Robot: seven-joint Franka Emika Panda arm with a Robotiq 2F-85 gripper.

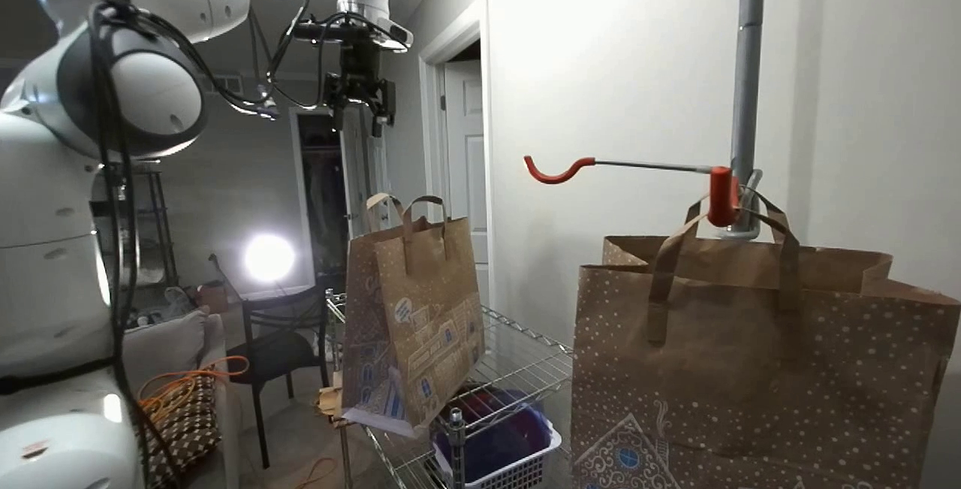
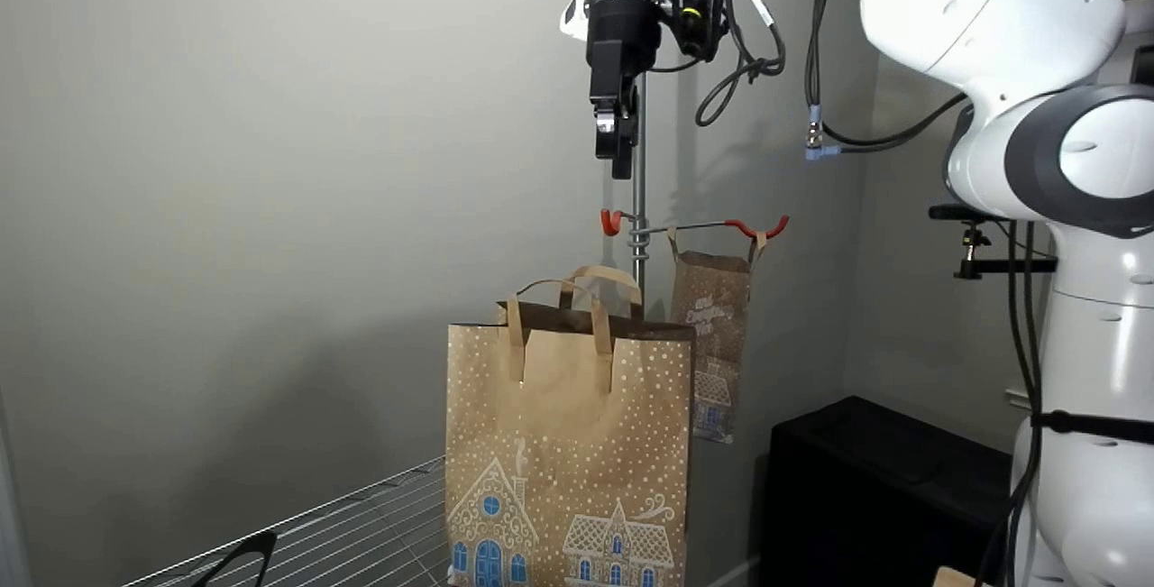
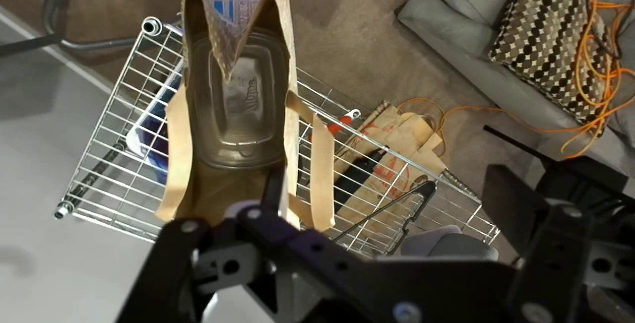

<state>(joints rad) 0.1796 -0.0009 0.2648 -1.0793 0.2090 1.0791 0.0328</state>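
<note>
My gripper (image 1: 358,122) (image 2: 622,168) hangs fingers-down in the air above a brown paper bag (image 1: 432,309) (image 2: 568,425). Its fingers stand wide apart in the wrist view (image 3: 387,184) with nothing gripped. The bag stands upright and open-topped on a wire rack (image 1: 456,429). Down inside it the wrist view shows a lidded plastic container (image 3: 243,119). Both paper handles (image 3: 322,174) stand up; one finger overlaps the bag's edge in that view, while both exterior views show a gap between fingertips and handles.
A grey pole (image 1: 747,61) carries red-tipped hooks; a second paper bag (image 1: 751,369) (image 2: 712,325) hangs from one, and another hook (image 1: 559,173) is bare. A black hanger (image 3: 428,188) lies on the rack. Below are a white bin (image 1: 518,470) and folded paper bags (image 3: 404,139).
</note>
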